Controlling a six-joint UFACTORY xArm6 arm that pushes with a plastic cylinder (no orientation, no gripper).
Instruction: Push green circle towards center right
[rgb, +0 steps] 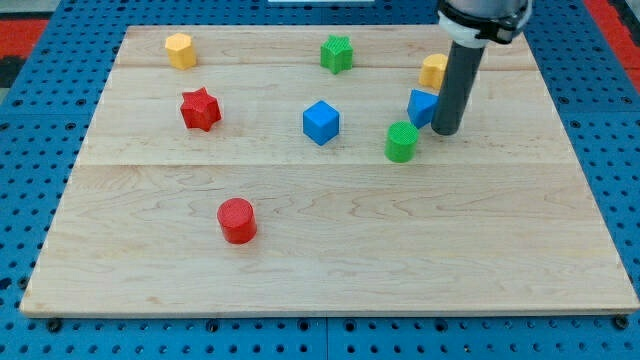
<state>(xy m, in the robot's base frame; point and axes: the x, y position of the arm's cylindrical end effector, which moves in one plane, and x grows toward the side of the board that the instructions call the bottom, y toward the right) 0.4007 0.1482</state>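
The green circle (402, 141) is a short green cylinder on the wooden board (330, 260), right of centre. My tip (445, 132) rests on the board just to the circle's right, a small gap between them. The rod rises from it towards the view's top. A blue block (421, 106) sits right behind the circle and is partly hidden by the rod. A yellow block (434, 70) stands behind that, also partly hidden.
A blue cube (321, 122) sits left of the green circle. A green star (337, 53) is at the top centre. A yellow hexagon (179, 50) is at the top left, a red star (200, 109) below it, a red circle (237, 220) at lower left.
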